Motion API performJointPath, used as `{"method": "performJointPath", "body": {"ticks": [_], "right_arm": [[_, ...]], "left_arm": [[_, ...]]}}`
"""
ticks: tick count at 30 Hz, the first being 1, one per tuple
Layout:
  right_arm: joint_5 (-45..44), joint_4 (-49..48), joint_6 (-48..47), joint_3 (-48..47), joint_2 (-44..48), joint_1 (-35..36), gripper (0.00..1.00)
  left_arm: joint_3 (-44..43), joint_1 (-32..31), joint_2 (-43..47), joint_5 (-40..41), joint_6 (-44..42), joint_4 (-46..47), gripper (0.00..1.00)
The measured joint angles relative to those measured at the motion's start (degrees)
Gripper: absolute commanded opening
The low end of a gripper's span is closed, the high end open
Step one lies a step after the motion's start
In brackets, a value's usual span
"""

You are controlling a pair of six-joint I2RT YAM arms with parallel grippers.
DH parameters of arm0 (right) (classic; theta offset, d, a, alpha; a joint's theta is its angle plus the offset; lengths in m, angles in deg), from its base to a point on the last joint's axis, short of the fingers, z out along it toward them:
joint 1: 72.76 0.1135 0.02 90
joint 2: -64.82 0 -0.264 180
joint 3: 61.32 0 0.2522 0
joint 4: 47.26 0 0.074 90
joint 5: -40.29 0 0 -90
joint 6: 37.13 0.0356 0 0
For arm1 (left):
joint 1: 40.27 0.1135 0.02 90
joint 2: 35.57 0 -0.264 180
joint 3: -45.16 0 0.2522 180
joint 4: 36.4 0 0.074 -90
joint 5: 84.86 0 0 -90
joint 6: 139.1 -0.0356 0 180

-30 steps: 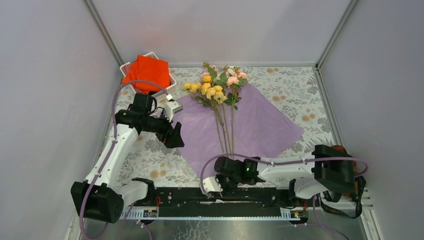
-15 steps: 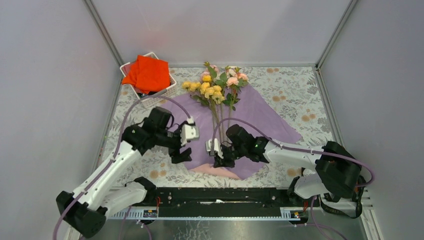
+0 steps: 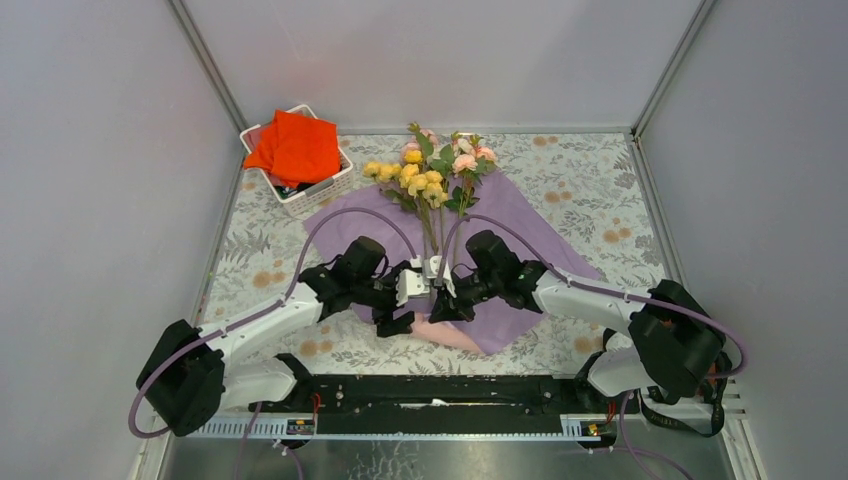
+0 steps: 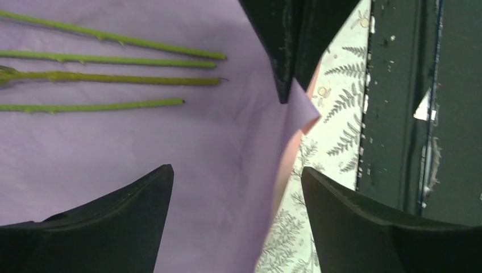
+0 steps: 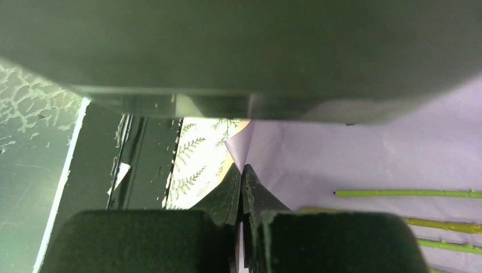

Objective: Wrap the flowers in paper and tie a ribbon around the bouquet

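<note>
Moved since earlier: both arms have swung in to mid-tabletop. The right claw point(image 3: 438, 306) has carried the near corner of the paper point(image 3: 525, 235) up and inward, baring its pink underside. The left claw point(image 3: 402, 300) has come over from the sheet's left side to just beside it.
Top view: the flowers point(image 3: 432, 178) lie on the purple sheet, blooms at the far end, stems running toward the two claws.
Left wrist view: the left claw is released, its fingers spread wide astride the sheet's raised edge. The right claw's tip pinches the corner just ahead. Four stems point(image 4: 113, 79) lie bare on the purple face.
Right wrist view: the right claw is clenched on the paper corner, jaws pressed together with the sheet between them.
Risk: the thin glossy paper could slip from so small a pinch, or crease. Pulling the corner further may drag the sheet and roll the stems out of line. The claws sit so close that the left one, closing, could strike the right.
Surface: the tabletop point(image 3: 600, 185) carries a grey-and-orange floral cloth, with a black base rail point(image 3: 450, 390) along its near edge.
Room: plain grey walls point(image 3: 450, 60); a white basket point(image 3: 312, 200) holding an orange-red cloth point(image 3: 295, 145) sits in the far-left corner.
</note>
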Motion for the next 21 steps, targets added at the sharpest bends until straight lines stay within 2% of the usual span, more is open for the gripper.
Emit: {"method": "performJointPath", "body": {"ticks": [2,5,6,7,9,12,18,21], "right_arm": [[1.27,1.36,-0.72,-0.66,-0.13,-0.85,0.03],[2.6,2.32,-0.94,-1.14,-0.15,-1.55,0.11],[2.8,2.29,-0.72,-1.14,-0.17,-1.66,0.18],[2.93,2.23,-0.31,-1.14,-0.17,-1.7,0.27],[2.99,1.46,1.29,-1.09,-0.15,-1.7,0.53],[1.51,-0.5,5.81,-0.61,0.55,-1.86,0.71],[-6.49,-2.54,16.76,4.17,9.33,-2.25,0.81],[-10.01,-5.05,22.73,8.92,13.22,-2.34,0.82]], "left_arm": [[-0.07,0.0,-0.94,0.15,0.09,1.86,0.56],[-0.39,0.22,-2.01,-0.94,0.15,2.19,0.08],[-0.52,0.28,-2.19,-1.73,0.66,1.99,0.0],[-0.68,0.35,-2.27,-2.64,0.87,1.64,0.0],[-0.81,0.37,-2.19,-4.59,1.95,1.11,0.0],[-0.87,1.01,-2.08,-5.51,5.29,1.03,0.0],[-0.59,11.02,-2.73,-6.91,19.34,6.69,0.0],[-0.11,12.48,-2.64,-7.26,23.69,9.55,0.0]]}}
